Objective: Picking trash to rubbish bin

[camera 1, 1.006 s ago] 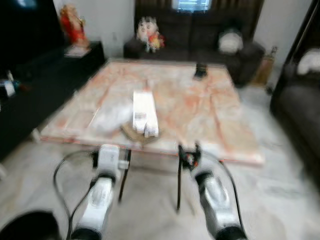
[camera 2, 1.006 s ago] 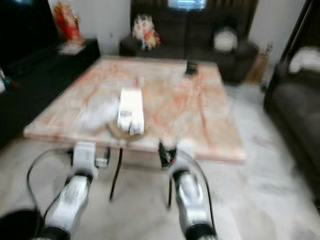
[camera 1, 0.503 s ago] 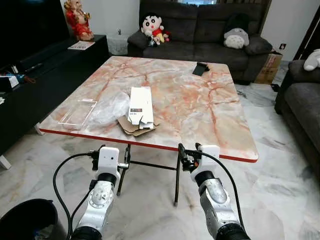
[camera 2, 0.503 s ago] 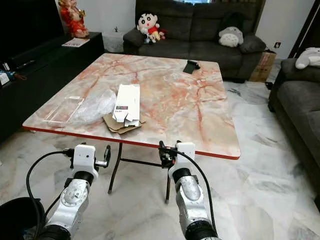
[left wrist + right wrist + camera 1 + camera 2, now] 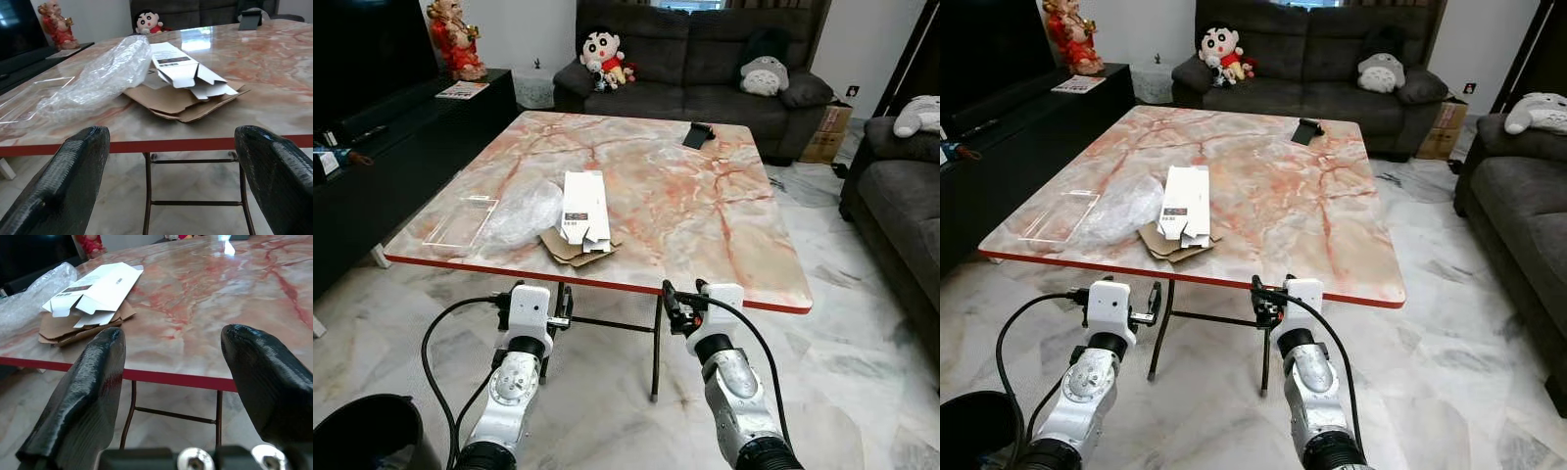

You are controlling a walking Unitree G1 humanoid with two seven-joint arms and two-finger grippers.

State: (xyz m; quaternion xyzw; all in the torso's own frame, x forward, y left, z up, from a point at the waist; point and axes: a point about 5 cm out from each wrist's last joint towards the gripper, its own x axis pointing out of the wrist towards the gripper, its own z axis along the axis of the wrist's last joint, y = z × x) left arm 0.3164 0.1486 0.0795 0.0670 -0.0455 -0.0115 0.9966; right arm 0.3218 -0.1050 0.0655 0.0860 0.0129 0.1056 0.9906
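Standing short of the marble worktop [image 5: 724,225], the robot holds both arms forward at about table-top height, just short of the near red edge. The left gripper [image 5: 171,181] has its fingers [image 5: 63,181] spread wide with nothing between them, and the right gripper [image 5: 171,377] is likewise open and empty.

By my reading, the task has hardly begun. All the trash lies on the worktop near its front left part: a white carton [image 5: 586,208] folded flat, resting on a piece of brown cardboard [image 5: 570,247], with a crumpled clear plastic bag [image 5: 524,209] touching them on the left and a clear plastic tray [image 5: 460,221] just beyond that. The black rubbish bin [image 5: 367,436] sits on the floor at the robot's lower left, well apart from the worktop. Nothing is lifted yet; reaching, gripping and carrying to the bin all remain.

From the head views come the whole layout: bin, worktop, a small dark object [image 5: 697,135] at the far edge, the sofa [image 5: 705,59] with soft toys behind. From the left wrist view, looking level across the surface, the carton's open flaps and the cardboard's curled layers show plainly, and the bag's bulk beside them. From the right wrist view, the same pile sits off to one side.
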